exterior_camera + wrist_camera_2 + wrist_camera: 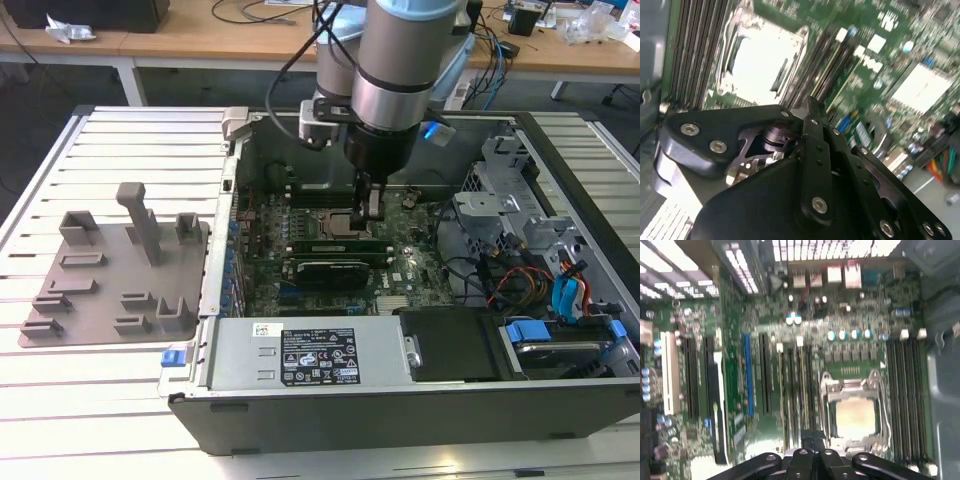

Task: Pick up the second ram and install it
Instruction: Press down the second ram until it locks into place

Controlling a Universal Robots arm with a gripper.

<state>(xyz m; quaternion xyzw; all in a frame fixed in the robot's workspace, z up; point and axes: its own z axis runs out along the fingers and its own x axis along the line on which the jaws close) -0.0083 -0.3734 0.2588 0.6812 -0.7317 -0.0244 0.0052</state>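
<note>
My gripper [371, 207] hangs inside the open computer case, low over the motherboard [400, 275], right beside the CPU socket [338, 222]. Its fingers [812, 117] are pressed together with nothing visible between them. In both wrist views the fingertips [812, 436] stand over the bank of long memory slots [800, 385] next to the socket [855, 415]. A thin green stick, the second ram [335, 243], lies along one of those slots just in front of the socket. I cannot tell whether it is fully seated.
A grey plastic tray [110, 275] with upright blocks lies on the slatted table at the exterior view's left. The power supply [310, 355] fills the case's near side. Drive cages and cables [540, 270] crowd the exterior view's right.
</note>
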